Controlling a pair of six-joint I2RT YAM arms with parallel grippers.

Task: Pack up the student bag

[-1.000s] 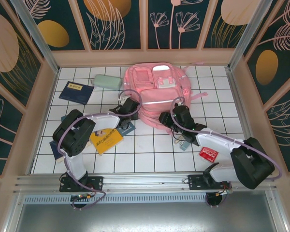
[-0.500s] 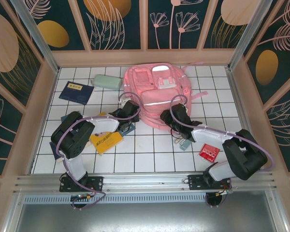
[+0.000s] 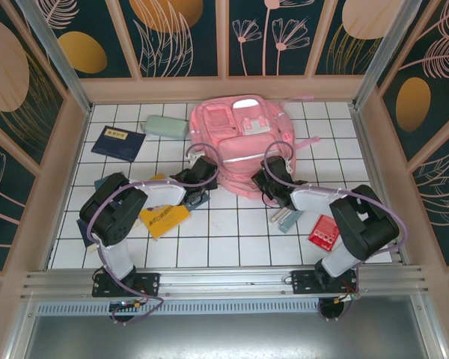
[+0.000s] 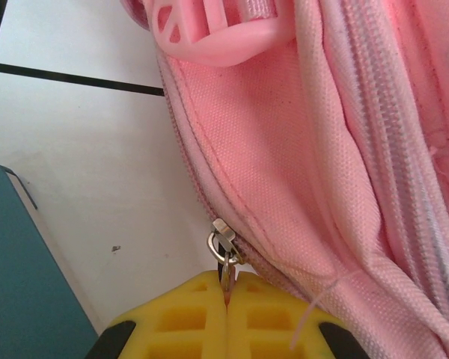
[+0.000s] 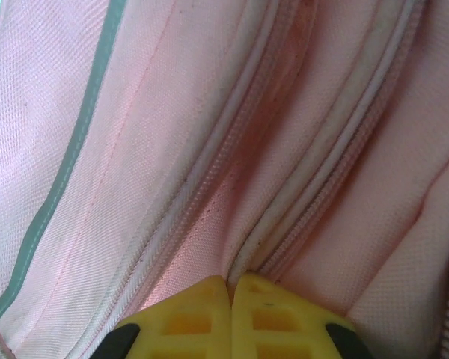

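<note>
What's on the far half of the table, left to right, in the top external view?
navy booklet → mint-green pencil case → pink student bag

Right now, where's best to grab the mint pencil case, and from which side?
Probably mid-length on the mint pencil case, from straight above, pinching across its narrow width. It lies flat, long axis roughly left-right, with bare tile on its near and far sides; the student bag crowds its right end.
</note>
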